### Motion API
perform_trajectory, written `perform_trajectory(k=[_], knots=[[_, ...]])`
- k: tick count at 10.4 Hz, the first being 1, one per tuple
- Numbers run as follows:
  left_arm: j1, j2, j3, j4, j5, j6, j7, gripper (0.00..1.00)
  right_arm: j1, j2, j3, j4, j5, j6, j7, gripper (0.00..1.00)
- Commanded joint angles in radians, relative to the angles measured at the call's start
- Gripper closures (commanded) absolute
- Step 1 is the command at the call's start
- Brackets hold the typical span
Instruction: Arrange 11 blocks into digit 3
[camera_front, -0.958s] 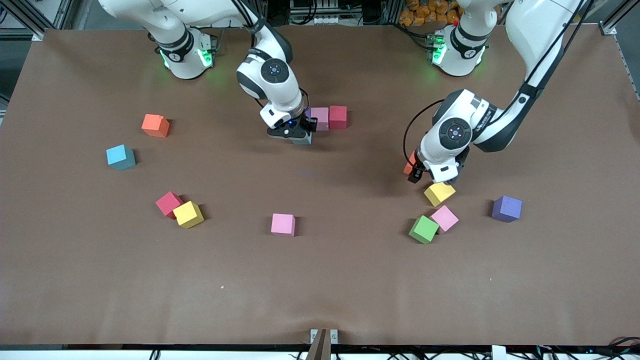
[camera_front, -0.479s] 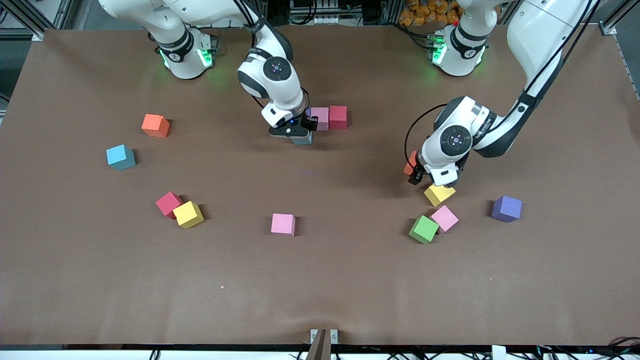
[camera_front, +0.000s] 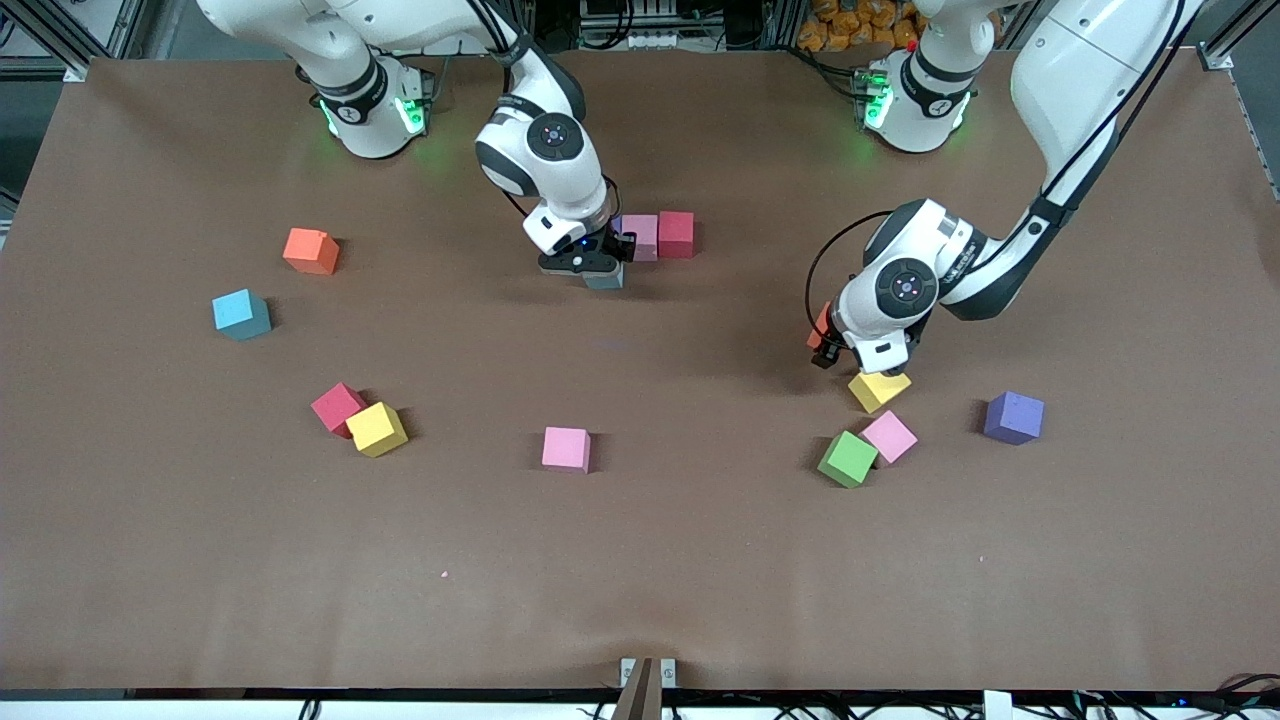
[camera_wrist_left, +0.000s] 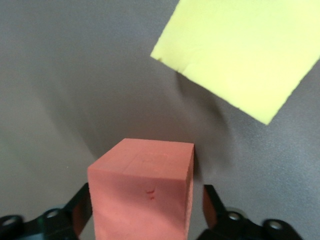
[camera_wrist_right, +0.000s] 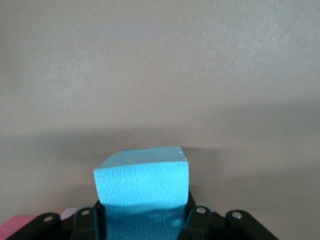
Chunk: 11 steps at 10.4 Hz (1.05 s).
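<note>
Left wrist view | left gripper (camera_wrist_left: 142, 220) fingers apart astride red block (camera_wrist_left: 141, 192); yellow block (camera_wrist_left: 235, 52) just ahead, nudge risk | right gripper (camera_wrist_right: 142, 217) clamped on blue block (camera_wrist_right: 142, 187); may bump pink block (camera_front: 640, 237) alongside

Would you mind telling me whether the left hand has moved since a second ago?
Yes, slightly. The left hand has lowered a little toward the table; the yellow block stayed put.

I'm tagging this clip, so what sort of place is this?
Most likely a robotics lab bench: two arms bolted along a brown-covered table, metal framing at its edges, and loose foam blocks, like the green block and purple block.
</note>
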<state>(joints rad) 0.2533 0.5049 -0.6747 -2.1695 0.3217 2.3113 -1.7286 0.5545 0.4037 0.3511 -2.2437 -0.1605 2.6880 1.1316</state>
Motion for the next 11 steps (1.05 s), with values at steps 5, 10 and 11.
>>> perform_trajectory(k=[5,10,11], knots=[[0.009,0.001,-0.013,0.098,0.033,-0.051,0.024,0.94,0.024,0.027,-0.027,0.007,-0.048,0.003,0.046,0.71],[-0.032,0.001,-0.059,0.29,0.025,-0.231,0.058,0.98,0.024,0.021,-0.03,0.004,-0.057,-0.002,0.046,0.71],[-0.058,0.003,-0.059,0.327,0.02,-0.259,0.069,0.98,0.024,0.021,-0.03,0.003,-0.06,-0.002,0.046,0.71]])
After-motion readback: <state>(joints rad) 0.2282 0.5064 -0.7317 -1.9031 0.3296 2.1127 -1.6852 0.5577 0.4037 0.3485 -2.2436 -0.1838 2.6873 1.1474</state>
